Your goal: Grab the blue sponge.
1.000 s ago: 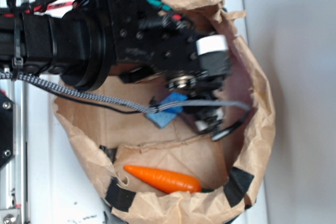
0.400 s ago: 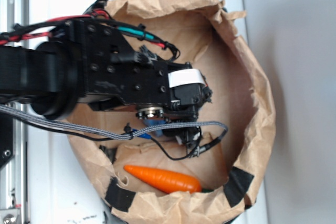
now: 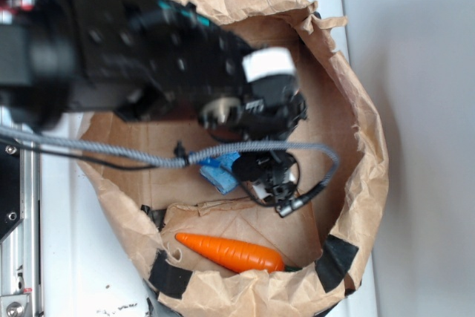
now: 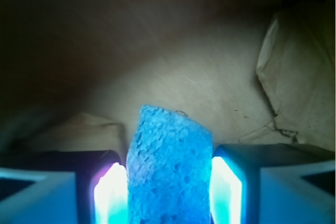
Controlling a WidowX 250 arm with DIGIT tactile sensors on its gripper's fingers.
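Inside paper bag (image 3: 364,146), claw (image 4: 169,182) clamping blue sponge (image 4: 169,166), carrot (image 3: 231,252) nearby

I work over a white plastic surface (image 3: 82,257) that runs from the top edge down the left side, smooth and a little scuffed, with dark specks near its bottom edge. Along the far left edge stands a metal rail (image 3: 22,243) with bolts in it. To the right lies a plain pale grey floor or wall (image 3: 427,139) (I cannot tell which), flat and even in tone. On the white surface sits a brown paper bag (image 3: 367,146), its crumpled rim rolled down, black tape patches (image 3: 338,261) at its lower corners. The light is soft and even outside; the bag's inside goes dark toward the top in my wrist view.
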